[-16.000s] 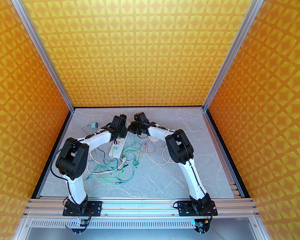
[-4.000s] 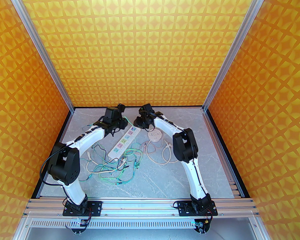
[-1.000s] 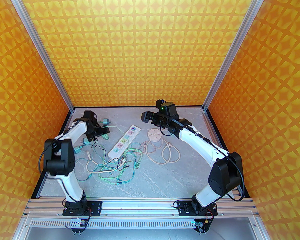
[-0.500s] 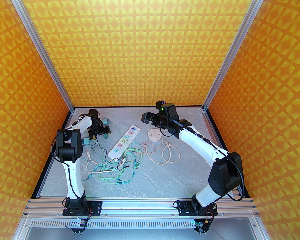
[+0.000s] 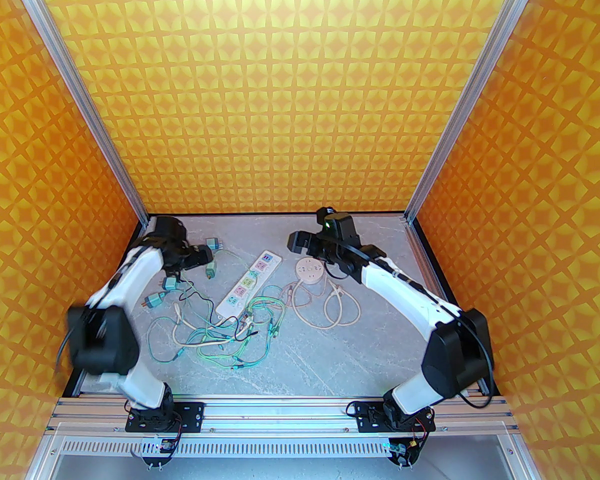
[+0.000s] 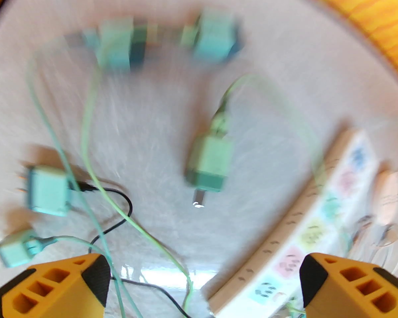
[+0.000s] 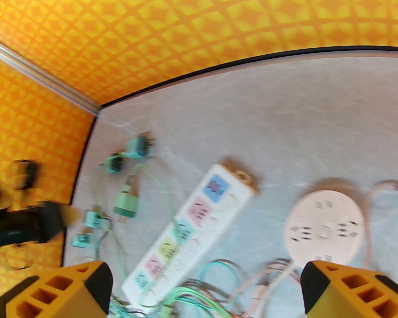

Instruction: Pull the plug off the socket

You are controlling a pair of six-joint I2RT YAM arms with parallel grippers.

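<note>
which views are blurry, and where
Left wrist view: worst, motion smear across the green square plug and white rectangular power strip. Top view: sharp, except the left arm's black elbow. Right wrist view: mildly soft, fisheye bending the grey table's far edge.

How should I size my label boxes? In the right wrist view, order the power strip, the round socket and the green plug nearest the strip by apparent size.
1. power strip
2. round socket
3. green plug
The gaps are plain; nearness does not blur them.
</note>
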